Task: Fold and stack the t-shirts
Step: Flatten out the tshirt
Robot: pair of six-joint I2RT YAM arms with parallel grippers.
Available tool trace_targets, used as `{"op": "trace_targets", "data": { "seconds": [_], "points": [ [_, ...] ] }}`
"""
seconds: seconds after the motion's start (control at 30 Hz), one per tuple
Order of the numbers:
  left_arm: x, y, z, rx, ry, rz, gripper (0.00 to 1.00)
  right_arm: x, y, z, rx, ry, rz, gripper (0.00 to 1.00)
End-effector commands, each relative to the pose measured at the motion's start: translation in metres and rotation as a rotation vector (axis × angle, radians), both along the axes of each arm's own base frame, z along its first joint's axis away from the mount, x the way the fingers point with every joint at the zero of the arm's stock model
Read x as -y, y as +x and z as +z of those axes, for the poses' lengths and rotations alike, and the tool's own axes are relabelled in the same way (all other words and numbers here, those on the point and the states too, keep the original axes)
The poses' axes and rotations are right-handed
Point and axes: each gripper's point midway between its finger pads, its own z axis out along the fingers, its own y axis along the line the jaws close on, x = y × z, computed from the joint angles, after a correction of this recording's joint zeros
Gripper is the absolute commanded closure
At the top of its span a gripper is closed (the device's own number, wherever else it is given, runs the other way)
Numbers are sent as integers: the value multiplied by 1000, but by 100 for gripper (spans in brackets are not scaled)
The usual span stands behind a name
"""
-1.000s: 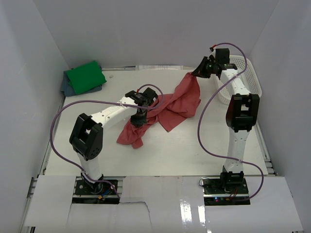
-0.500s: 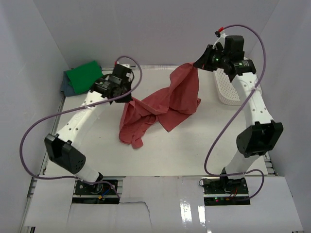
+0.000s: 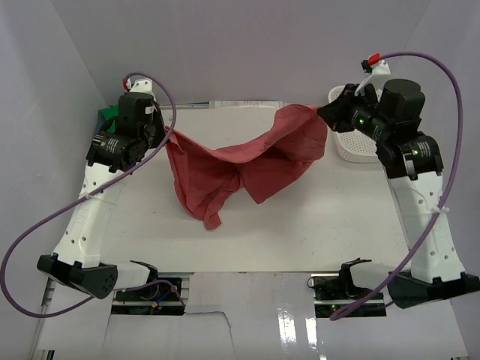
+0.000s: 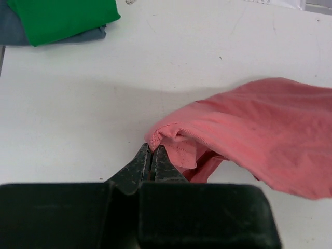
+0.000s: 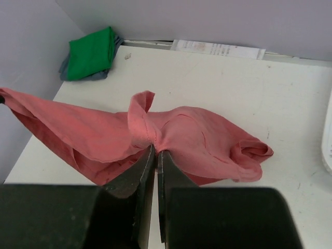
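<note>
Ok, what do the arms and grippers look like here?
The left arm and right arm have white link shells and black joint housings. A purple cable loops loosely along each; the right one ends at a red connector. The left gripper and right gripper are black, with two tapered fingers.

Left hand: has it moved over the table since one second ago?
Yes. The left hand went left and farther back, away from the white basket, shut on the red t-shirt.

The red t-shirt (image 3: 202,176) is soft matt cloth; the basket (image 3: 351,147) is plastic.
</note>
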Motion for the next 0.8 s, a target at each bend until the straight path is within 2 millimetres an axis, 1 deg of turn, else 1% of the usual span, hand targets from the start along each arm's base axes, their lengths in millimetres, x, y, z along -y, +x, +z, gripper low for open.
{"op": "trace_targets", "data": {
  "seconds": [0.0, 0.03, 0.07, 0.1, 0.13, 0.17, 0.2, 0.27, 0.3, 0.33, 0.37, 0.4, 0.47, 0.5, 0.53, 0.57, 0.6, 0.63, 0.67, 0.7, 0.77],
  "points": [
    [-20, -12, 30, 88, 8, 66, 100, 17, -30, 39, 166, -19, -29, 92],
    [-20, -13, 34, 108, -1, 69, 100, 23, -47, 55, 232, -12, -37, 92],
    [-20, -14, 29, 107, -2, 67, 100, 27, -54, 65, 272, -15, -47, 92],
    [-21, -21, 35, 137, -17, 62, 100, 32, -68, 83, 345, -19, -52, 92],
    [-18, -20, 41, 172, -36, 45, 100, 35, -75, 94, 383, -24, -59, 92],
    [-17, -21, 35, 169, -38, 36, 100, 37, -83, 105, 421, -26, -55, 92],
    [-16, -25, 46, 213, -57, 29, 100, 40, -100, 129, 493, -19, -55, 92],
    [-13, -29, 53, 246, -72, 1, 100, 43, -120, 157, 597, -22, -41, 92],
    [-13, -32, 64, 282, -83, -6, 100, 48, -140, 181, 673, -9, -46, 92],
    [-12, -34, 70, 302, -82, -21, 100, 50, -149, 194, 714, -6, -45, 92],
    [-13, -37, 85, 337, -89, -26, 100, 52, -159, 206, 753, 2, -46, 92],
    [-14, -39, 94, 362, -92, -31, 100, 55, -178, 228, 819, 16, -44, 92],
    [-16, -44, 112, 407, -83, -35, 100, 53, -201, 246, 895, 28, -7, 92],
    [-18, -49, 130, 455, -93, -39, 100, 54, -215, 259, 960, 42, 3, 92],
    [-21, -57, 143, 496, -98, -39, 100, 54, -224, 264, 991, 53, 12, 92],
    [-25, -64, 163, 560, -99, -37, 100, 58, -241, 271, 1038, 64, 9, 92],
    [-28, -72, 175, 598, -101, -36, 100, 61, -253, 281, 1095, 77, 4, 92],
    [-33, -83, 188, 643, -105, -33, 100, 64, -262, 286, 1128, 84, -4, 92],
    [-36, -90, 199, 674, -100, -31, 100, 69, -278, 292, 1171, 94, -16, 92],
    [-41, -100, 216, 721, -106, -22, 100, 72, -287, 297, 1200, 103, -27, 92],
    [-46, -110, 228, 751, -103, -13, 100, 79, -307, 306, 1262, 124, -47, 92]
  ]
}}
